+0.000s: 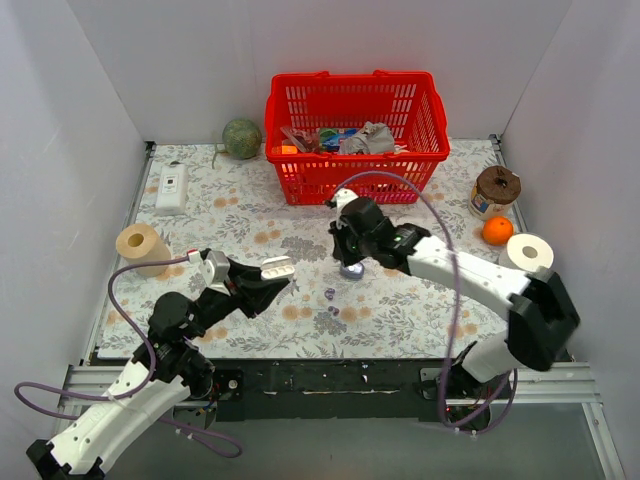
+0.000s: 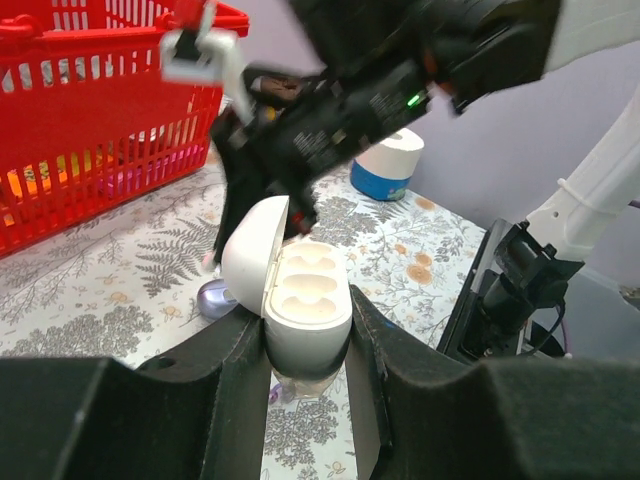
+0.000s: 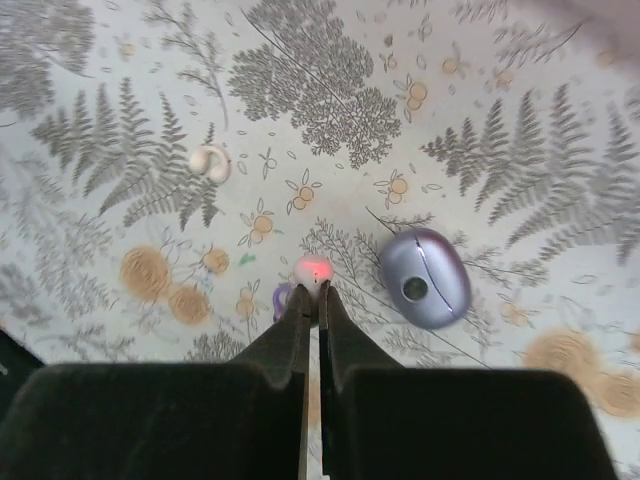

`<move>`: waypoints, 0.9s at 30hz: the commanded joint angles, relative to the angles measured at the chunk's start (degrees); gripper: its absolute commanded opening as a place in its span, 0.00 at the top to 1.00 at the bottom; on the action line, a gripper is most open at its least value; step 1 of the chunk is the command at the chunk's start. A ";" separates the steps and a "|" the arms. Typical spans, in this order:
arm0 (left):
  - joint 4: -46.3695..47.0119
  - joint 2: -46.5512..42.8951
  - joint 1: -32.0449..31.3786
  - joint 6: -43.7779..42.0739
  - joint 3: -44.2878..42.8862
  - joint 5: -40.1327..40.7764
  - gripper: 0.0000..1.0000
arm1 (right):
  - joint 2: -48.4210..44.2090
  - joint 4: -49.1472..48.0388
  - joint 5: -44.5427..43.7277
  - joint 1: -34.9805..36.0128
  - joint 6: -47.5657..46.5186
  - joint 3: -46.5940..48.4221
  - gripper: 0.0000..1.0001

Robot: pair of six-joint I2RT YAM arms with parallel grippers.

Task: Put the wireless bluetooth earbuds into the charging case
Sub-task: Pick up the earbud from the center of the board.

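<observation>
Left gripper (image 2: 305, 335): I'm clamped on the white case (image 2: 300, 300), lid flipped up to the left, both cradles bare. Past it, ahead-left on the floral cloth (image 2: 100, 300), lies the charging case (image 2: 213, 297). My right arm hangs over that, and the red basket (image 2: 90, 120) is far left.

Right gripper (image 3: 314, 296): my fingers are pressed nearly together, leaving only a thin slit. A small pale bud (image 3: 313, 270) with a red glow sits right at the tips. I can't tell if it's pinched or just lying there. One purple earbud (image 3: 281, 300) is just left of the tips, half hidden. The second purple earbud (image 1: 333, 311) is near it, back toward my base. The charging case is lid shut, just ahead-right of the tips. A white bud (image 3: 210, 162) lies further ahead-left.
</observation>
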State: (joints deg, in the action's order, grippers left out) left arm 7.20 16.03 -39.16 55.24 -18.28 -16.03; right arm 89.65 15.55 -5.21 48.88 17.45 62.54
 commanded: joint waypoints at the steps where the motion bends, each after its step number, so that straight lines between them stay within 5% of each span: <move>1: 0.53 2.51 0.13 -2.42 -4.56 -3.74 1.00 | -14.21 12.37 0.29 1.39 -13.13 3.55 0.99; 14: 0.98 23.68 0.22 -7.60 -17.04 -40.54 1.00 | -40.33 28.13 16.89 12.55 -22.11 10.93 0.99; 27: -4.83 35.38 0.31 -9.54 -25.22 -50.41 1.00 | -40.08 27.52 25.16 14.48 -24.75 11.64 0.99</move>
State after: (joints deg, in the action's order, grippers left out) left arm 4.49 49.82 -39.11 46.70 -40.45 -61.34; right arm 48.25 44.56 16.29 62.43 -5.76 72.29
